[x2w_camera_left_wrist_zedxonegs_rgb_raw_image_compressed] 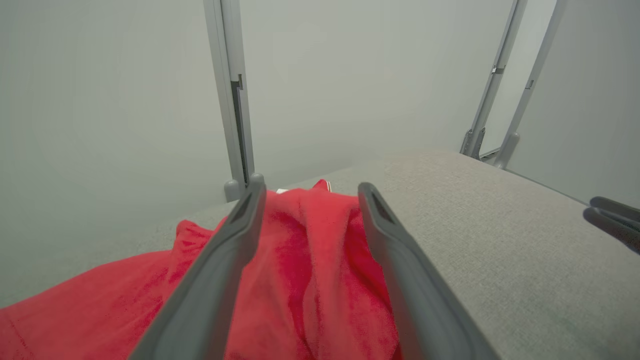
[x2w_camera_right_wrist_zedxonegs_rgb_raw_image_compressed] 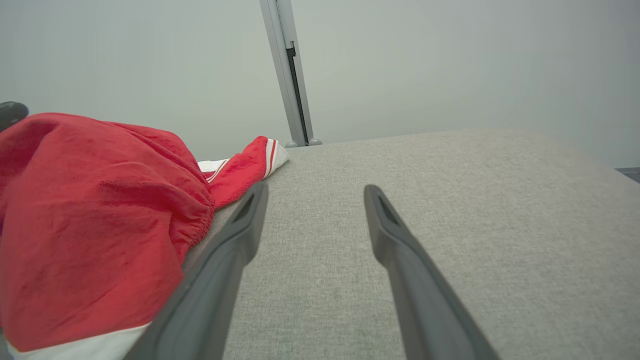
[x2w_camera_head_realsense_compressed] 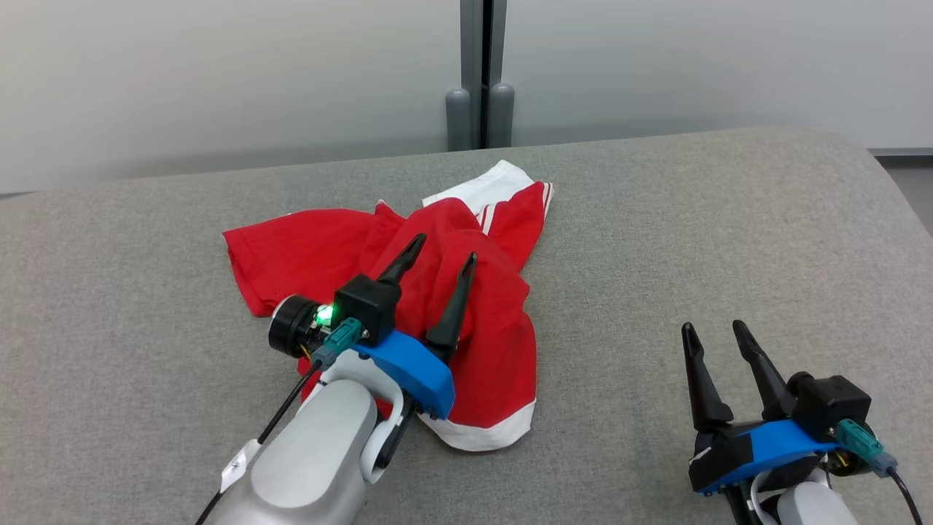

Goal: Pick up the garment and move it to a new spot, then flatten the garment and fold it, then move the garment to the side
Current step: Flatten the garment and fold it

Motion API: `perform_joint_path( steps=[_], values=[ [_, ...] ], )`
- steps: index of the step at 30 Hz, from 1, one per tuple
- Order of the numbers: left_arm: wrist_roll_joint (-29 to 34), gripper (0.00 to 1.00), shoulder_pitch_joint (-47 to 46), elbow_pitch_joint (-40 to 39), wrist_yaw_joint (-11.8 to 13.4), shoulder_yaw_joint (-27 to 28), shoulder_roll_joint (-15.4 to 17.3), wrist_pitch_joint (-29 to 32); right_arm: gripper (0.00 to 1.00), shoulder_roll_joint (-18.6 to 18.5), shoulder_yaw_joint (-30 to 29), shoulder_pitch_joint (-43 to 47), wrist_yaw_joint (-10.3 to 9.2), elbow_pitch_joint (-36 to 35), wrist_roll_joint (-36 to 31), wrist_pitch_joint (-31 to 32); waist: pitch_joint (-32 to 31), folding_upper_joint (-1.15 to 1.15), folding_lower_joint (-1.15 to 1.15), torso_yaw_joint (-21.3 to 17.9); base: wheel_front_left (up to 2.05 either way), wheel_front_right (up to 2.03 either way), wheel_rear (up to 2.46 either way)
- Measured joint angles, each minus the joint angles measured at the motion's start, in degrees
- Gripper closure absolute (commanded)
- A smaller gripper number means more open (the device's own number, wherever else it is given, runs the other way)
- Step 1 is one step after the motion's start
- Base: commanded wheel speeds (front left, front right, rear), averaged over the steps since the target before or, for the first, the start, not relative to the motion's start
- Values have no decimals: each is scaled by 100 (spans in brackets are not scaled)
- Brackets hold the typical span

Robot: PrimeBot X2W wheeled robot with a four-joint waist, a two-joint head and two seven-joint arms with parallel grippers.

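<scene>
**Red garment (x2w_camera_head_realsense_compressed: pixel 496 350) crumpled on grey upholstery (x2w_camera_head_realsense_compressed: pixel 656 240), both my jaws wide**

The upholstery spreads all round the garment, which is red with white trim. My left gripper (x2w_camera_head_realsense_compressed: pixel 447 246) hangs over the garment's middle, fingers spread, with a raised fold between them but not pinched. My right gripper (x2w_camera_head_realsense_compressed: pixel 713 327) sits well to the garment's right, equally wide, over bare upholstery. My right wrist view adds the garment's gathered hem (x2w_camera_right_wrist_zedxonegs_rgb_raw_image_compressed: pixel 200 220) and white-striped corner (x2w_camera_right_wrist_zedxonegs_rgb_raw_image_compressed: pixel 270 152).

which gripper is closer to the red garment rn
Left. The left gripper is open right over the red garment, its fingers on either side of a raised fold. The right gripper is open over the bare grey surface to the garment's right, clear of it.
</scene>
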Motion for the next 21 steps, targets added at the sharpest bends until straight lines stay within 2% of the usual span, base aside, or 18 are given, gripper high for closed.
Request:
perform_joint_path(
  steps=[5,10,17,21],
  values=[
    [250,0,72,-822,47,623,5,-7,0,1,-85,32,0,-1,-55,0,-89,-1,0,81,0,0,0],
    [588,0,555,-1570,178,1399,196,-7,0,1,-123,83,0,-23,-75,0,-131,0,0,218,0,0,0],
    [1163,0,1540,-2594,299,2613,364,-7,0,2,-187,114,0,-107,-114,-1,-168,-1,0,417,0,0,0],
    [1464,0,2236,-2875,235,3122,319,-7,0,1,-200,199,0,-113,-147,0,-232,0,0,523,0,0,0]
  ],
)
